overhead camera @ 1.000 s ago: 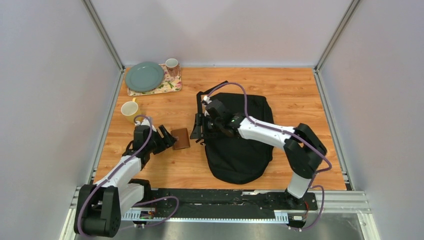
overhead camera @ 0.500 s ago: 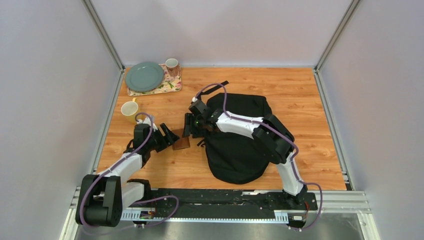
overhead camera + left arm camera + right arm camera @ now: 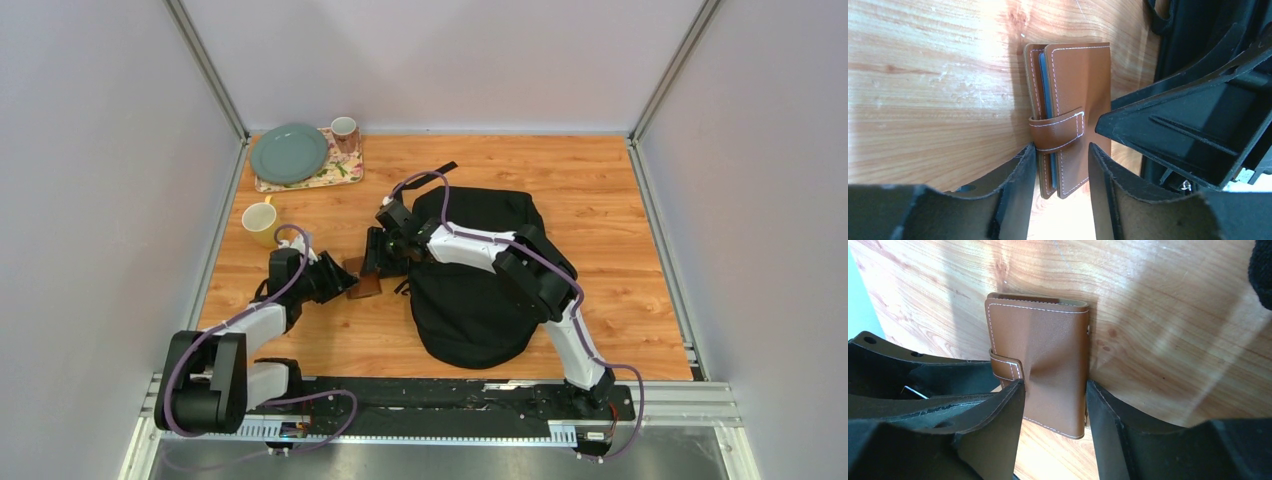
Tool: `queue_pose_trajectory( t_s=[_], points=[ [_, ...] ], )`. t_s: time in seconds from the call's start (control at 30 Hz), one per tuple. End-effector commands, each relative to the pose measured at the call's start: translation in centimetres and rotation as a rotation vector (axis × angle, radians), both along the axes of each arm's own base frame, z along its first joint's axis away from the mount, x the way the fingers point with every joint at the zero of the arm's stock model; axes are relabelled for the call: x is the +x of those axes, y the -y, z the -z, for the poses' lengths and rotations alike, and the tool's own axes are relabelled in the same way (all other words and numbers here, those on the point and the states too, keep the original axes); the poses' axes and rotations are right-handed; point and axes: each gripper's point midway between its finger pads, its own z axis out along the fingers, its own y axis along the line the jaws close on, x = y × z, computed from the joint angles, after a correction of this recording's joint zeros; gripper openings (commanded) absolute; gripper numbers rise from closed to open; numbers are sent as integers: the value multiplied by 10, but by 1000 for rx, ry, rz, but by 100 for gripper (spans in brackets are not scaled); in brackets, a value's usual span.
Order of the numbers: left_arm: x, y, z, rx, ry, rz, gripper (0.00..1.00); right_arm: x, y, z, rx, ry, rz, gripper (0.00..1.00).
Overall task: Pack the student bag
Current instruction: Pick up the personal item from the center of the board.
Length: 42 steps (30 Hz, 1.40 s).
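- As far as I can count: one student bag (image 3: 465, 325), one brown wallet (image 3: 364, 287), two mugs, one plate (image 3: 289, 152), one tray (image 3: 347, 172), and my two grippers.
- The pink mug (image 3: 344, 128) and the plate sit on the floral tray in the far-left corner. The yellow mug (image 3: 260, 218) stands alone on the wood near the left edge.
- The bag lies flat on the tabletop (image 3: 610, 200), right of centre. Its long axis runs near to far, with the rounded end toward my bases. A loose strap sticks out at its far-left corner.
- My right arm reaches across the bag's whole width.
- The wallet is just off the bag's left side, between my two grippers, and looks tipped up rather than flat.
- My left gripper (image 3: 345, 283) comes at the wallet from the left. In the left wrist view its jaws are partly apart, with the wallet's (image 3: 1073, 100) strap end in the gap (image 3: 1062, 148). Both fingers meet it, but I cannot tell if it is clamped.
- My right gripper (image 3: 372, 262) comes from the bag side. Its jaws are partly apart (image 3: 1055, 384) over the wallet face (image 3: 1048, 350), and one finger overlaps it. I cannot tell if this is a grip either.
- For room, bare wood shows right of the bag, beyond it, and in the near-left strip. White walls close the left, right and far edges.
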Motion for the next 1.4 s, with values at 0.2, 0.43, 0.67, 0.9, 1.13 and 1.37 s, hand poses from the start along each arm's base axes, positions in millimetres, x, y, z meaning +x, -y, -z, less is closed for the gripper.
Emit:
queue_pose_trajectory(
  t_s=[0.2, 0.43, 0.67, 0.9, 1.13, 1.37],
  points=[
    [-9, 14, -4, -68, 8, 78, 23, -7, -10, -9, 82, -23, -21, 34],
    [-7, 13, -16, -56, 59, 82, 0, -9, -9, -24, 125, -10, -29, 6],
    [-8, 13, -24, -46, 101, 99, 0, -13, -8, -42, 155, 11, -41, 17],
    [-2, 5, -45, 15, 158, 84, 0, -6, 5, -92, 175, 140, -35, 36],
    [0, 2, -71, 40, 224, 80, 0, -19, 22, -132, 220, 202, -54, 37],
    [-19, 25, -95, -87, 295, 195, 0, -46, 57, -153, 230, 242, -66, 38]
  ],
)
